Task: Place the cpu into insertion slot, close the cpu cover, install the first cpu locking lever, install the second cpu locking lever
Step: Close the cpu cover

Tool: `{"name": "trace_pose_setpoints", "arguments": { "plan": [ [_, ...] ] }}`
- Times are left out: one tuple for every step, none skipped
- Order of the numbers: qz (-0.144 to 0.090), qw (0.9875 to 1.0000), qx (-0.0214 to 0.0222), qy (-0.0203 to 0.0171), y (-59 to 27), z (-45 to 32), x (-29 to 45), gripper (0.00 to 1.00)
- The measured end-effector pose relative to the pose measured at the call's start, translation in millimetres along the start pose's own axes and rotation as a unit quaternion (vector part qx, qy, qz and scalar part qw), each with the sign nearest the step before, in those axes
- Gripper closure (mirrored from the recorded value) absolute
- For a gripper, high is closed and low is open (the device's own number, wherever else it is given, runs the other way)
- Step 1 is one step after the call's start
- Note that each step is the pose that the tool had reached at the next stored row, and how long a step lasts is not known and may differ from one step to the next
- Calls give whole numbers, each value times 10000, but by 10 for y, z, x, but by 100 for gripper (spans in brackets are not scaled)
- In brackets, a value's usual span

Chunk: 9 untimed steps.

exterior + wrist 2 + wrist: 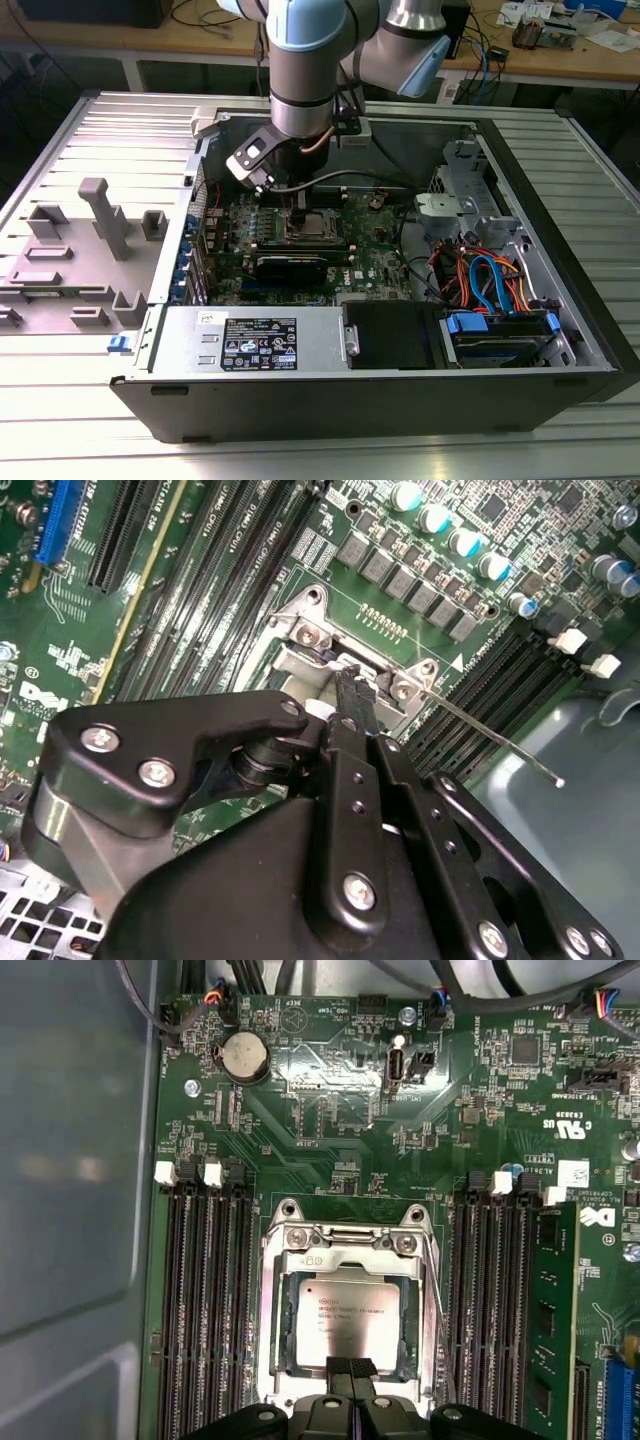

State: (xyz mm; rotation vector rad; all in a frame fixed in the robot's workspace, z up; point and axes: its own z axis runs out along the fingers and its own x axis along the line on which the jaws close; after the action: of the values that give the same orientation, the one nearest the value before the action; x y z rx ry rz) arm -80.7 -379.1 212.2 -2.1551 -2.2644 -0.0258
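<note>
- the black two-fingered pincer (351,1367) has its tips pressed together with nothing visible between them. it hangs low over the socket's near edge, inside the open black computer case (300,400).
- the small, flat, square, silver-grey cpu (350,1320) lies just ahead of the tips. it is seated in the square, grey-rimmed insertion slot (268,1300), and the thin silver-grey metal frame of the cpu cover (345,1258) is down around it.
- a thin bare-metal locking lever (490,735) juts out free to one side of the pincer, so it looks unlatched.
- risk: tips landing on the chip's top instead of the frame could scratch it.
- risk: a springy lever pushed off-line could slip from the tips and snap against the long black memory slots (205,1310) flanking the pincer.
- risk: if the cover is not fully flat, a forced lever could bend it.
- hidden: the pincer's own body covers the socket's near edge in both wrist views, so i cannot tell whether the tips touch the cover. i also cannot tell whether a lever on the other side is latched.
</note>
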Motion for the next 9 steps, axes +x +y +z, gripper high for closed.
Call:
{"name": "trace_pose_setpoints", "arguments": {
  "plan": [
    [-1,10000,4,1,-1,17,0,89],
    [-1,10000,6,1,-2,33,0,89],
    [-1,10000,7,0,-2,43,-1,89],
    [-1,10000,9,-1,-2,56,-1,89],
    [-1,10000,9,-2,-3,58,-2,89],
    [-1,10000,9,-2,-3,58,-2,89],
    [-2,10000,6,3,-1,43,0,89],
    [-2,10000,7,-1,-1,-21,1,89],
    [-2,10000,8,-4,-1,-63,2,89]
  ]
}}
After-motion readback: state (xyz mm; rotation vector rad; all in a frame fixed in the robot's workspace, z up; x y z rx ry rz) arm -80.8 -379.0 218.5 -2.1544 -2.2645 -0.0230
